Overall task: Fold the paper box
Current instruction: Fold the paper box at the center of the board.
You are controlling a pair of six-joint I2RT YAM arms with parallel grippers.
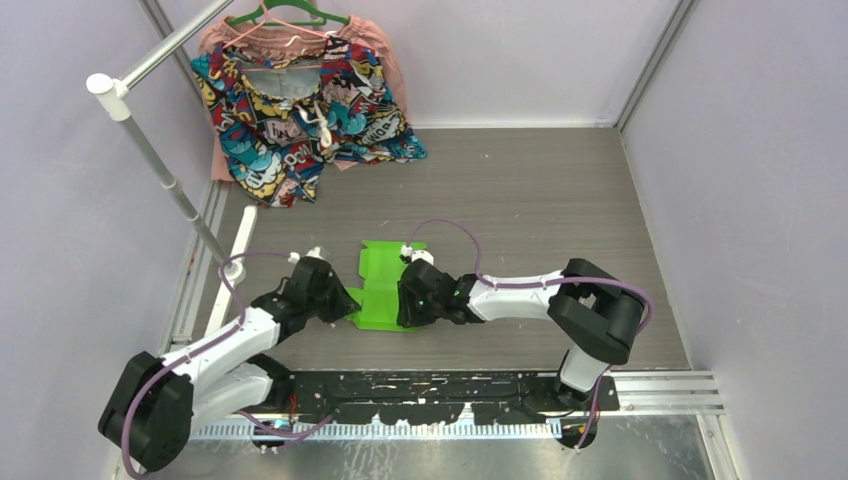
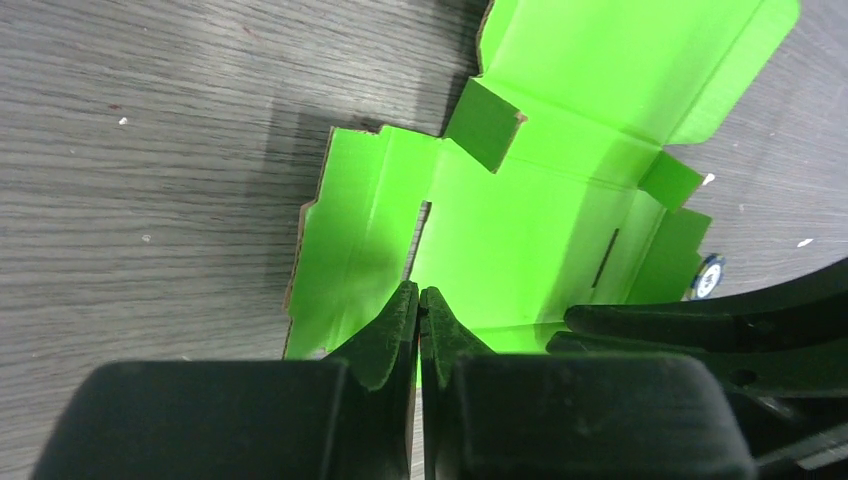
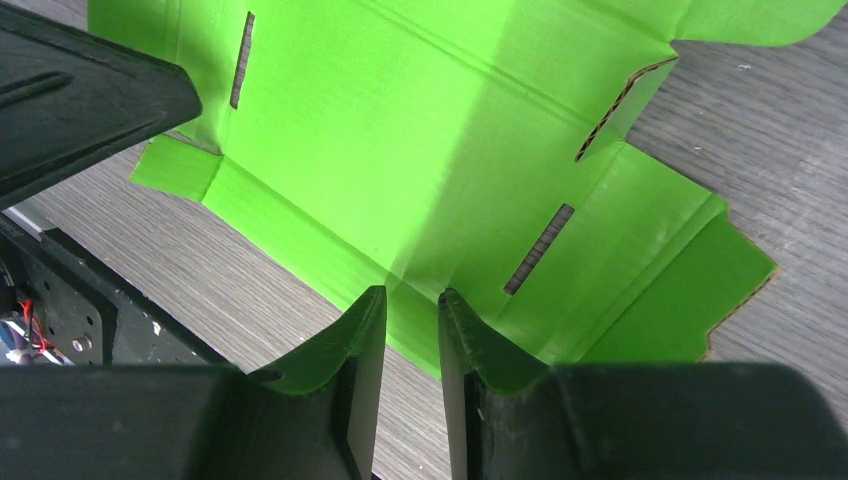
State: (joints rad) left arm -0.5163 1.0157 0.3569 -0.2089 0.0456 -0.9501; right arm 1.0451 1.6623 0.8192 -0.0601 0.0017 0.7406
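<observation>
The paper box (image 1: 383,275) is a lime-green die-cut sheet lying mostly flat on the grey wood-grain table, with some flaps slightly raised. In the left wrist view the paper box (image 2: 520,220) shows creases, a slot and a lifted tab. My left gripper (image 1: 348,300) is at the sheet's near-left edge. Its jaws (image 2: 419,292) are shut, tips over the card, and I cannot see card pinched between them. My right gripper (image 1: 405,300) is at the near-right part. Its jaws (image 3: 410,292) stand a narrow gap apart above the near edge of the paper box (image 3: 400,130), holding nothing.
A colourful patterned garment (image 1: 300,110) lies at the back left under a green hanger (image 1: 285,15). A white rack pole (image 1: 160,160) slants down to its base bar (image 1: 232,280) left of the sheet. A black rail (image 1: 450,385) runs along the near edge.
</observation>
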